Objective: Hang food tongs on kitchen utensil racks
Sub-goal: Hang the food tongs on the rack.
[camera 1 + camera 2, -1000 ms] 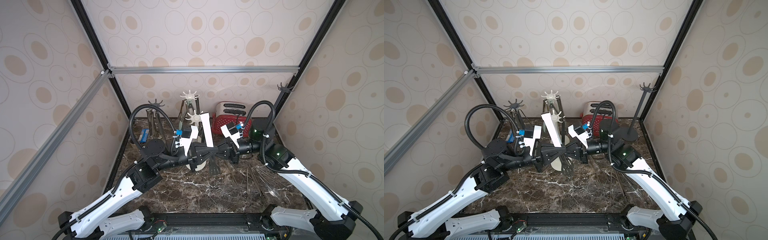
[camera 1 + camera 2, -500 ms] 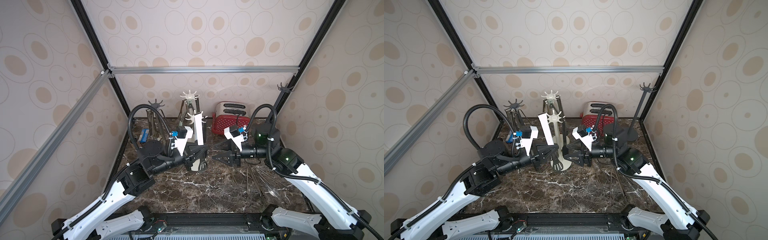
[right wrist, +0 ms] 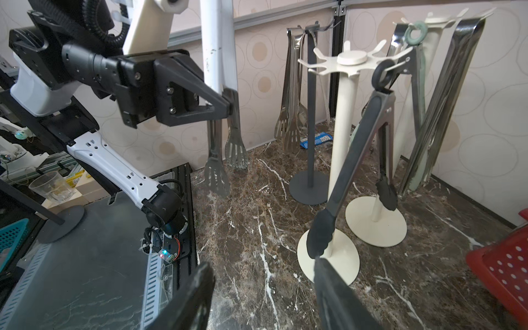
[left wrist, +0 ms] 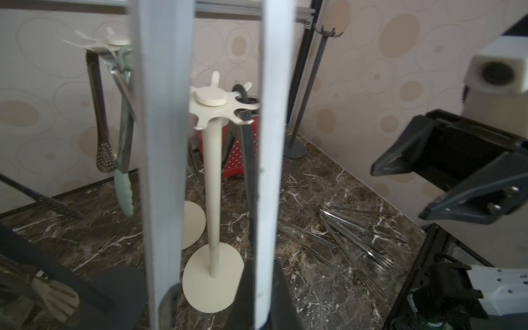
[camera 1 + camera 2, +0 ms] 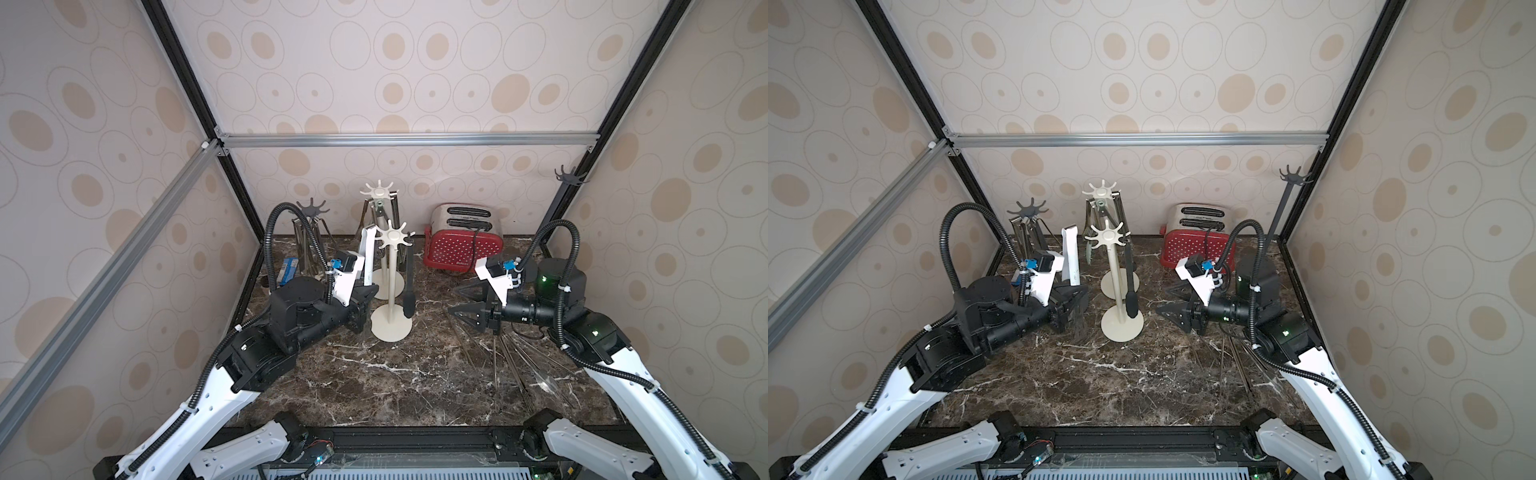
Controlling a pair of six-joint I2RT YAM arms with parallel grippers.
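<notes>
My left gripper (image 5: 366,300) is shut on white-handled tongs (image 5: 365,253), held upright just left of the front cream rack (image 5: 390,286); their slotted ends (image 3: 217,174) hang well above the table. Black tongs (image 5: 409,282) hang from that rack's crown (image 5: 1108,236). My right gripper (image 5: 461,311) stands open and empty to the right of the rack, above several loose steel tongs (image 5: 511,357) lying on the marble. More tongs hang on the back cream rack (image 5: 379,193) and the left dark grey rack (image 5: 312,208). The right dark grey rack (image 5: 565,178) stands in the far corner with nothing on its hooks.
A red-and-steel toaster (image 5: 463,245) stands at the back right wall. A blue packet (image 5: 289,268) lies by the left wall behind my left arm. Patterned walls and black frame posts close the marble table (image 5: 395,386) in on three sides.
My right gripper has opened and drawn back to the right, away from the front cream rack. My left arm has pulled back to the left, still holding the white-handled tongs.
</notes>
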